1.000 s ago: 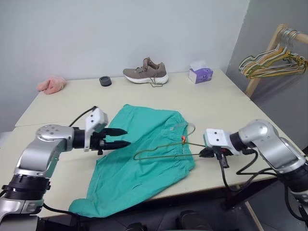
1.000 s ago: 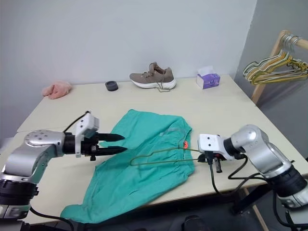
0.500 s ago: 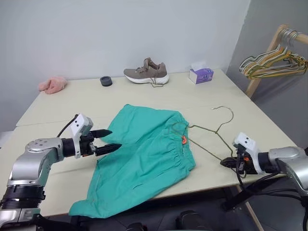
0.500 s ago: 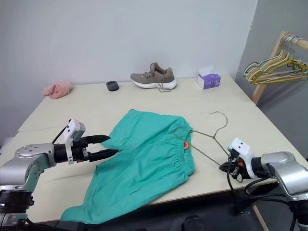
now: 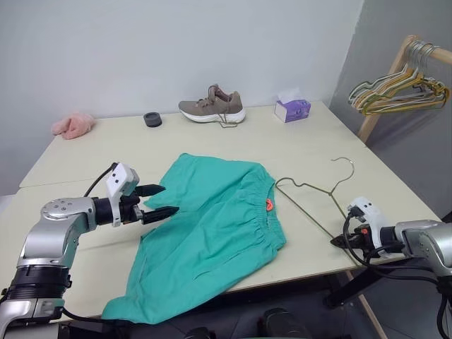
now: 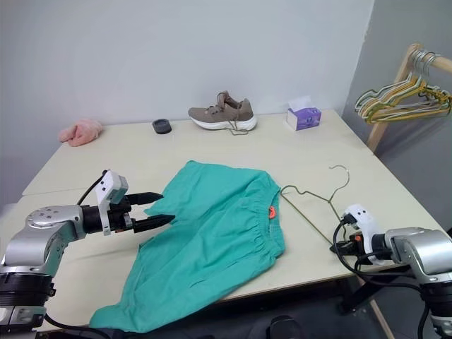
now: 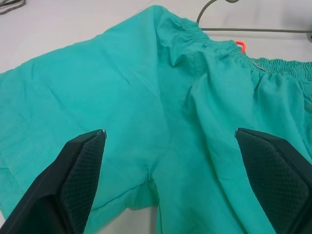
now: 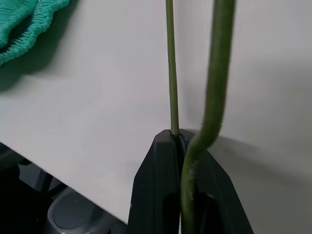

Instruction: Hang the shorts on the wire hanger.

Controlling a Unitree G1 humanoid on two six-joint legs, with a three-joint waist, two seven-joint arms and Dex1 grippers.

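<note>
Head cam, left eye: shorts (image 5: 212, 233) lie flat on the table (image 5: 296, 148), one leg hanging over the near edge, orange-red tag by the waistband. Left gripper (image 5: 161, 202) hovers at the shorts' left edge, fingers spread wide, nothing between them. Wire hanger (image 5: 311, 201) lies just right of the waistband, hook pointing away toward the far right. Right gripper (image 5: 342, 241) sits at the near right table edge, pinching the hanger's near corner. Back of table: shoe (image 5: 212, 106), tissue box (image 5: 292, 109), small dark round object (image 5: 152, 119), pink cloth (image 5: 73, 124). Bunch of coloured hangers (image 5: 399, 88) on a wooden rack off to the right.

Right eye: same layout, hanger apart from the shorts (whether wire touches the waistband, can't tell).

Left wrist cam: both fingertips (image 7: 80, 168) wide apart above teal fabric near the crotch seam; the waistband, the tag and a bit of hanger wire lie beyond them.

Right wrist cam: jaws pressed together on the hanger wire at its bend, two wire runs leading away over bare tabletop; waistband corner at the frame edge.
</note>
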